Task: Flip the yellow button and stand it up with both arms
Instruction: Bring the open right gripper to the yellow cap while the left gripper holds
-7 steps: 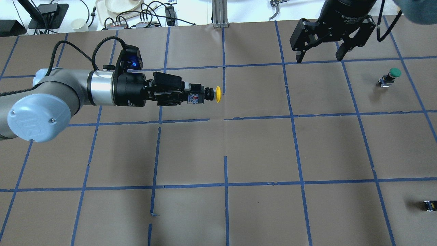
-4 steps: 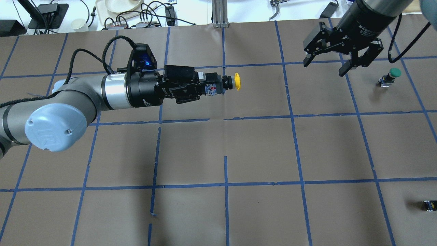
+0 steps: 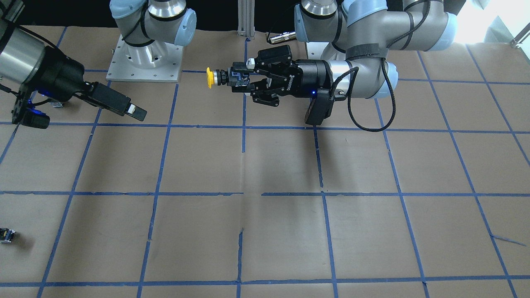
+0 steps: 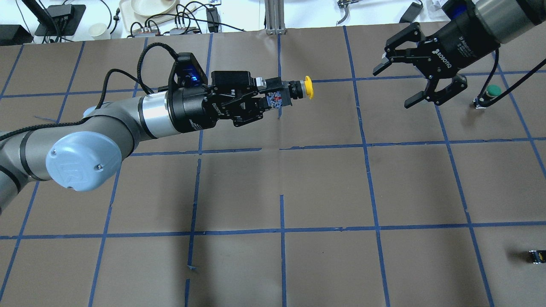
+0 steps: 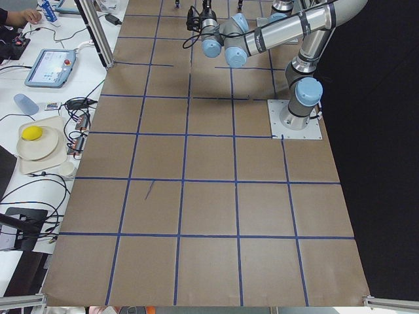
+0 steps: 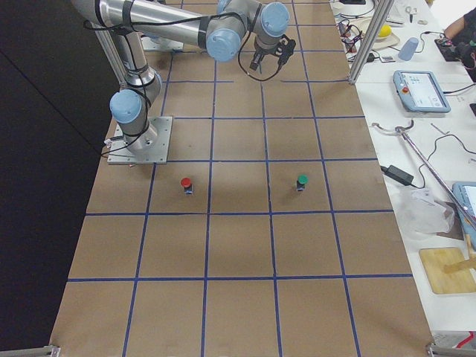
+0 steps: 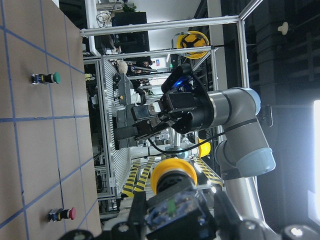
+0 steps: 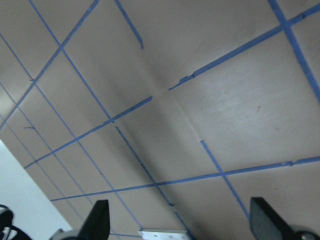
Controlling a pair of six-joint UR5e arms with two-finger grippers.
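Note:
The yellow button (image 4: 308, 87) is held in the air, lying level, with its yellow cap pointing toward the right arm. My left gripper (image 4: 275, 97) is shut on its black-and-grey body. It also shows in the front view, where the button's cap (image 3: 210, 78) sticks out past the left gripper (image 3: 239, 81). In the left wrist view the cap (image 7: 173, 173) sits just beyond the fingers. My right gripper (image 4: 394, 87) is open and empty, slanting down, with its jaws turned toward the button and a wide gap between them. Its fingertips (image 8: 101, 220) frame bare table.
A green-capped button (image 4: 491, 92) stands at the right, just behind my right gripper. A red-capped button (image 6: 186, 183) stands near the robot's base. Cables and dishes lie beyond the table's far edge.
My left arm has carried the yellow button to the right and farther from the robot. My right gripper has turned and now slants down, still open.

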